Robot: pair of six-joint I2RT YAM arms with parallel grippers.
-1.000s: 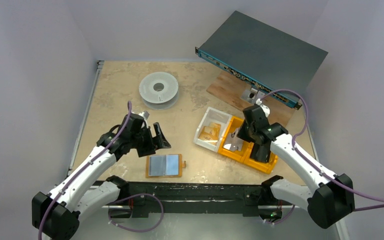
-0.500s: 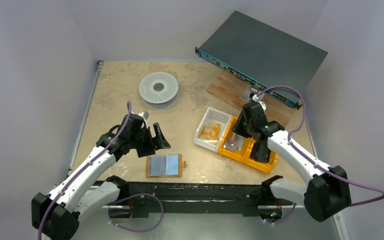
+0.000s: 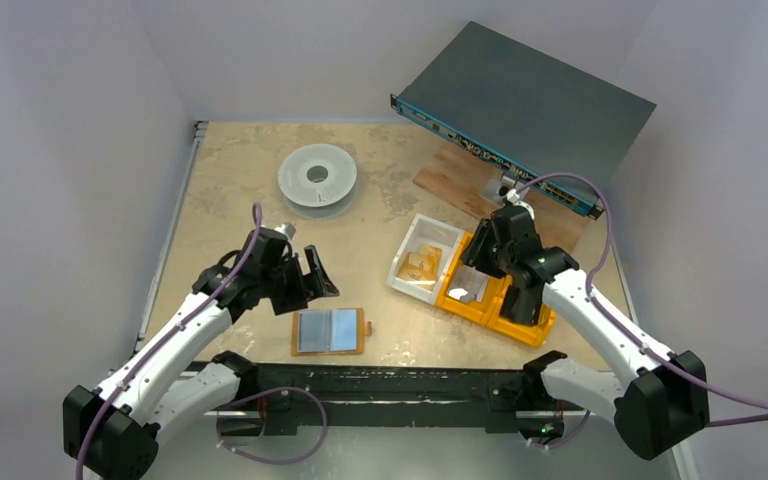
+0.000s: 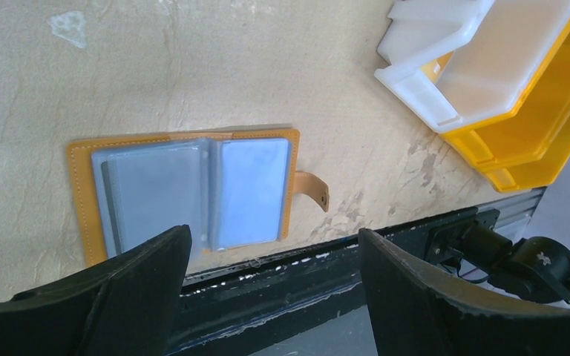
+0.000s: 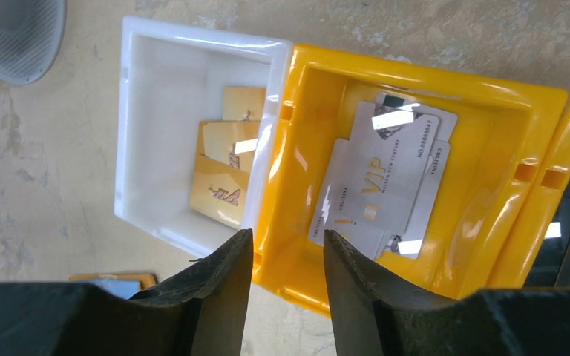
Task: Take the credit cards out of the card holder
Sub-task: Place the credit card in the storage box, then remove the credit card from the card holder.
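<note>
Top external view: the left arm reaches forward from its base, elbow bent, with the left gripper held above the table just behind the card holder. In the left wrist view its jaws stand wide apart with nothing between them, the holder showing in the gap below. The right arm bends inward so that the right gripper hangs over the orange bin. In the right wrist view its dark fingers are parted only a little and grip nothing. The card holder lies opened flat close to the table's near edge, well apart from the bins, its strap tab sticking out to one side. It has a mustard-orange, stitched, leather-like border around two cloudy grey-blue plastic sleeves; what they contain cannot be told. A white bin touches the orange one side by side, both of glossy moulded plastic; gold cards lie in the white one and silver cards marked VIP overlap in the orange one. Farther back sit a grey spool, round with a centre hole, a wooden board and a flat dark rack unit propped at an angle. The tabletop is beige and mottled.
</note>
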